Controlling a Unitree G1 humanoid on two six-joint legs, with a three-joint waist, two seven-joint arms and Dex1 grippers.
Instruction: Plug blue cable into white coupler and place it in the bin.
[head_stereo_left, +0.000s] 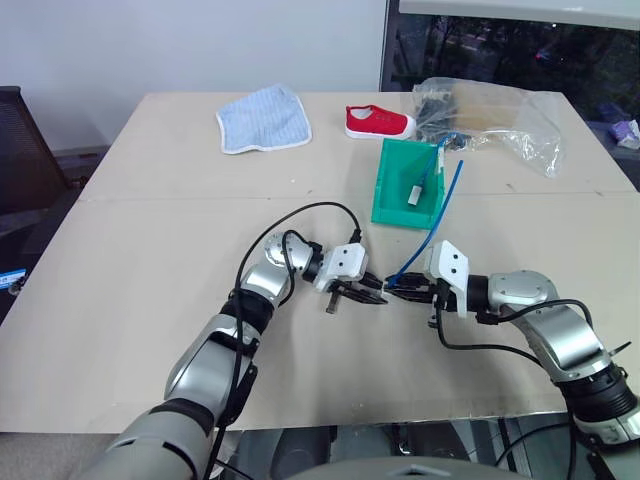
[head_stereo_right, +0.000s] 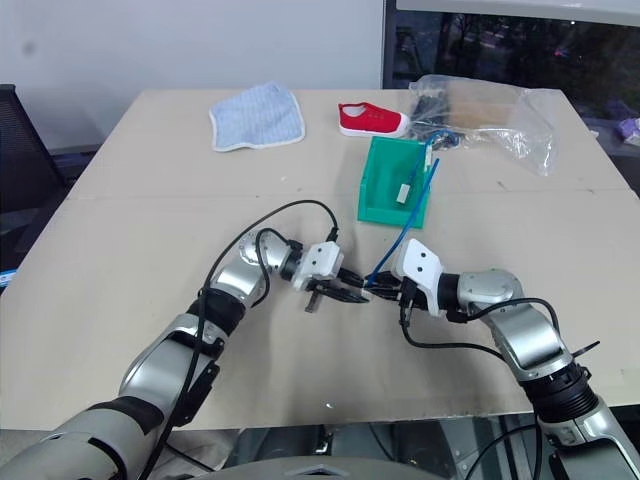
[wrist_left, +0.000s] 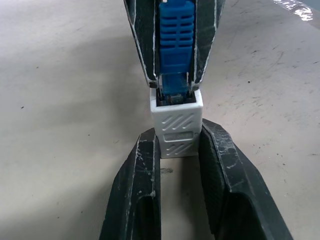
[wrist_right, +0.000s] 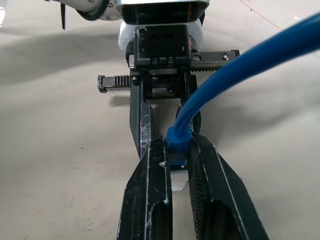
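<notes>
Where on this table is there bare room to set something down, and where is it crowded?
Free: the table's left half, below the striped cloth and left of the left gripper. Crowded: far right, where red shoe, plastic bag and green bin cluster.

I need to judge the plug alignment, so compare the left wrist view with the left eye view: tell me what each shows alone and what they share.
Left wrist view alone: the small white plastic coupler's socket opening, with the ribbed blue plug boot entering it.

Left eye view alone: the green plastic bin, holding another blue cable, the red shoe, striped cloth and clear bag.

Both: the thin blue cable, left pincer and right pincer meeting over the table.
</notes>
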